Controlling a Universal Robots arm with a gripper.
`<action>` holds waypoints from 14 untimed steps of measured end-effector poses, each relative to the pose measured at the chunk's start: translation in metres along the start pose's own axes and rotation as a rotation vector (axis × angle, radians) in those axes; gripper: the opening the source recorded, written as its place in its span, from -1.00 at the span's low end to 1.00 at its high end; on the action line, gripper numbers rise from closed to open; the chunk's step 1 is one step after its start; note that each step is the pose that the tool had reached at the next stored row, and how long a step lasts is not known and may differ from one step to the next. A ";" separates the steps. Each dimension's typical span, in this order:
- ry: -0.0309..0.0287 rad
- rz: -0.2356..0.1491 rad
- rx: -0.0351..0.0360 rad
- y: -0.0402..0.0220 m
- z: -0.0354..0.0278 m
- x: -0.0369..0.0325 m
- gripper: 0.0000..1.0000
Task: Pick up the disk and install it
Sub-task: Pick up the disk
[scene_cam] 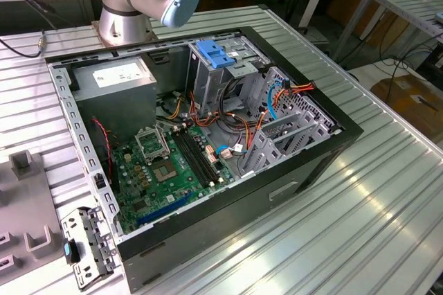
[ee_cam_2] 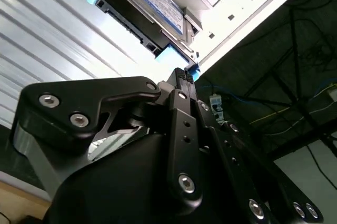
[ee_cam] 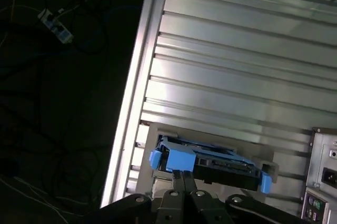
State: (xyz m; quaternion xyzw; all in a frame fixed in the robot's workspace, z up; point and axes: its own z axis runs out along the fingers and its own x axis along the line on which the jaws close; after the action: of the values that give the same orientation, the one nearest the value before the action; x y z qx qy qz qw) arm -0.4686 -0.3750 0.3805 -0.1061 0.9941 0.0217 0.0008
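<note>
Closest to you, the gripper shows its black links, and its two fingers are pressed together, tip against tip, in both wrist views. Past those tips comes the disk. They line up with the blue rail on its near end, not touching it, though you can't tell how far off they are. No thin lip of that rail is nipped between them.

Look at the first wrist view: the disk rests in a grey holder on the table, close to the table's edge. A corner of the case is just beside it.

Farther off, in the exterior view, the case lies open on the table. The cage stands upright inside it, its blue latch on top.

So you're in the pick-up step, by my reading. The disk is down in its holder and nothing has gone into the cage yet.

The next move calls for a sure hold on the carrier rails, not on the labelled face. Fingers shut this tight will only take something thin, so the disk could swing or slip as it comes up. The cage is well apart from the holder, so the carry will need height to clear the case wall and the loose cables inside.
</note>
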 end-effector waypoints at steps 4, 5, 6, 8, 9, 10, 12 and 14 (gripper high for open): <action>0.0045 -0.105 -0.0006 0.0000 0.0001 0.0000 -0.79; 0.0064 -0.148 -0.0009 0.0000 0.0002 0.0000 -0.79; 0.0077 -0.177 -0.0011 0.0000 0.0002 0.0000 -0.79; 0.0092 -0.213 -0.0013 0.0000 0.0003 0.0000 -0.79; 0.0101 -0.231 -0.0014 0.0000 0.0002 0.0000 -0.79; 0.0107 -0.246 -0.0013 0.0000 0.0003 0.0000 -0.79; 0.0131 -0.301 -0.0015 0.0000 0.0004 0.0000 -0.79; 0.0148 -0.340 -0.0018 0.0000 0.0004 0.0000 -0.79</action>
State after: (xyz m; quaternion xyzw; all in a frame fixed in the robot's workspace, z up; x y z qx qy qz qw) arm -0.4686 -0.3751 0.3801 -0.2731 0.9617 0.0213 -0.0029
